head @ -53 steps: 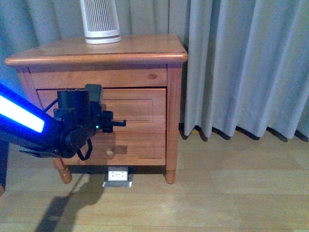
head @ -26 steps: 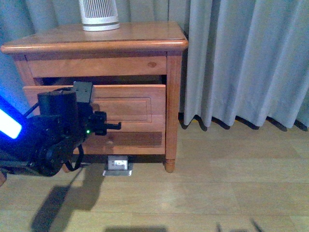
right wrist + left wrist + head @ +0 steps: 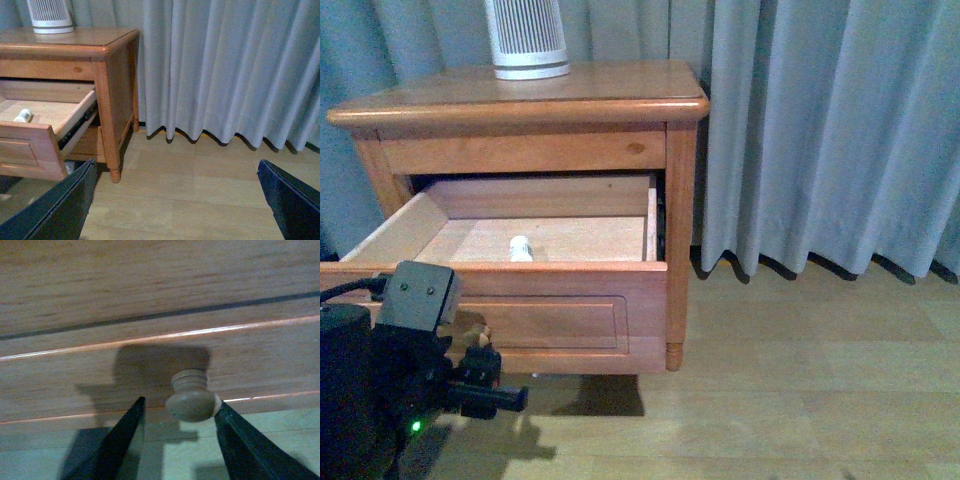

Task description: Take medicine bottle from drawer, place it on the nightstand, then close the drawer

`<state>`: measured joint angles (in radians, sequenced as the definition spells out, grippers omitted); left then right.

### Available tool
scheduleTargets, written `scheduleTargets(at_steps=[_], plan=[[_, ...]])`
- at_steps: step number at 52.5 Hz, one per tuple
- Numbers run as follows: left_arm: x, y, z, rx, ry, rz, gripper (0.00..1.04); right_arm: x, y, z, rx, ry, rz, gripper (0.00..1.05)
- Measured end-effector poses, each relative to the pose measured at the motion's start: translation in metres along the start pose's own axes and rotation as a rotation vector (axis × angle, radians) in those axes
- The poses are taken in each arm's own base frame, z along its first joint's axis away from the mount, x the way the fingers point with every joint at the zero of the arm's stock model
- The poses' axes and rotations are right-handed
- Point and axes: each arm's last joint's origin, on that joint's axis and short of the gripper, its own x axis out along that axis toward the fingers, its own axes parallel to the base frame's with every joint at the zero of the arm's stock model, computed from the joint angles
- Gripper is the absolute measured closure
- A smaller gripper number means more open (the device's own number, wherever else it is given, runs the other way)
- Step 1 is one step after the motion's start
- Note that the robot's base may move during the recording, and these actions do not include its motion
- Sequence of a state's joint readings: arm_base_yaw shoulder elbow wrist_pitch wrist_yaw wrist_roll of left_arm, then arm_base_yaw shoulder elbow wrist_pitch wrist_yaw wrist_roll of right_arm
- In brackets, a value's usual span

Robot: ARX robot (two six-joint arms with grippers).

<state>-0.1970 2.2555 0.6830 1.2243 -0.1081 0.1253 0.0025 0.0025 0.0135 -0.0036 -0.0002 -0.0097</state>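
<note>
The nightstand (image 3: 600,90) stands at the left with its upper drawer (image 3: 550,310) pulled far out. The small white medicine bottle (image 3: 520,248) lies on the drawer's pale floor, left of centre. It also shows in the right wrist view (image 3: 22,116). My left gripper (image 3: 480,345) is low in front of the drawer's front panel. In the left wrist view it (image 3: 180,405) is open around the round wooden knob (image 3: 192,400). The knob touches one finger and a gap stays at the other. My right gripper (image 3: 176,162) is open and empty above the floor, to the right of the nightstand (image 3: 90,42).
A tall white ribbed device (image 3: 527,40) stands on the nightstand top at the back. Grey curtains (image 3: 820,130) hang behind and to the right. Wooden floor (image 3: 770,400) stretches to the right. The lower drawer is hidden under the open one.
The upper drawer came from nearly shut to wide open. My left gripper moved down and toward the camera with its front. The medicine bottle came into view.
</note>
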Motion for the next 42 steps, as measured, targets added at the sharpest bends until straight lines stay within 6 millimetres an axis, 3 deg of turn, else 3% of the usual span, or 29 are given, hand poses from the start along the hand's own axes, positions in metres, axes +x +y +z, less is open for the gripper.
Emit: scheduleTargets(at_steps=[12,18,27,35,42], plan=[[-0.033,0.009,0.016,0.012,0.063,0.017,0.06,0.0,0.0,0.0,0.0,0.0,0.0,0.07],[-0.051,0.022,0.043,0.012,0.05,0.016,0.07,0.0,0.0,0.0,0.0,0.0,0.0,0.07],[-0.092,0.048,0.107,0.019,-0.048,0.058,0.07,0.0,0.0,0.0,0.0,0.0,0.0,0.07],[-0.168,0.067,0.162,0.016,-0.171,0.11,0.07,0.0,0.0,0.0,0.0,0.0,0.0,0.07],[-0.227,0.067,0.168,0.003,-0.24,0.157,0.07,0.0,0.0,0.0,0.0,0.0,0.0,0.07]])
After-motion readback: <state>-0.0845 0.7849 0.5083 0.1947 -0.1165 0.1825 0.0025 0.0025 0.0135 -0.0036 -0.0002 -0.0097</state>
